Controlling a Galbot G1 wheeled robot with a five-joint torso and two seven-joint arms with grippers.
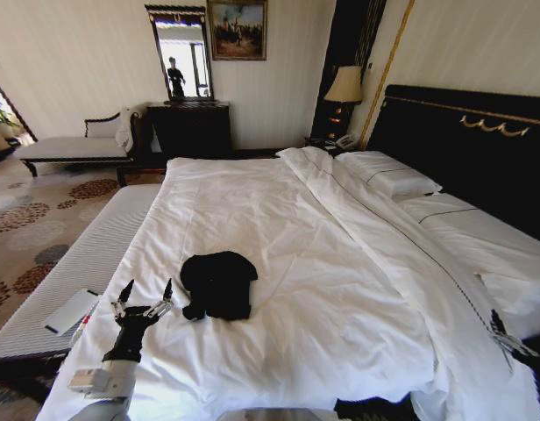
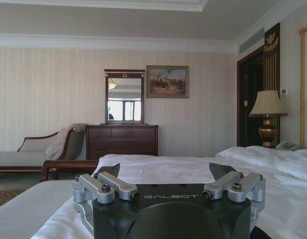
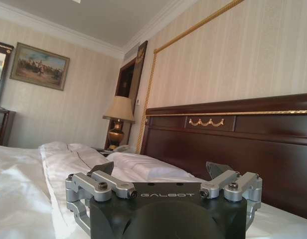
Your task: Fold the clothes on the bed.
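Black short-sleeved T-shirt [image 1: 219, 284] of soft fabric, bunched in a small heap on the near left part of the large white-duveted bed [image 1: 340, 263]. Light and limp by the look of it; likely to sag and slide over the duvet, so best pinched at a sleeve or hem edge. Left gripper [image 1: 145, 294] hovering just left of the heap, fingers spread apart, nothing held. Right gripper [image 1: 509, 340] moving at the near right edge, jaws likewise apart.

Looking like a hotel-style bedroom. Big bed [image 1: 279, 263] with white duvet and dark gold-trimmed headboard [image 1: 463, 149] sitting at 2 o'clock; dresser [image 1: 189, 130] with mirror [image 1: 181, 54], painting [image 1: 238, 29] and lamp [image 1: 344, 86] standing around 12.
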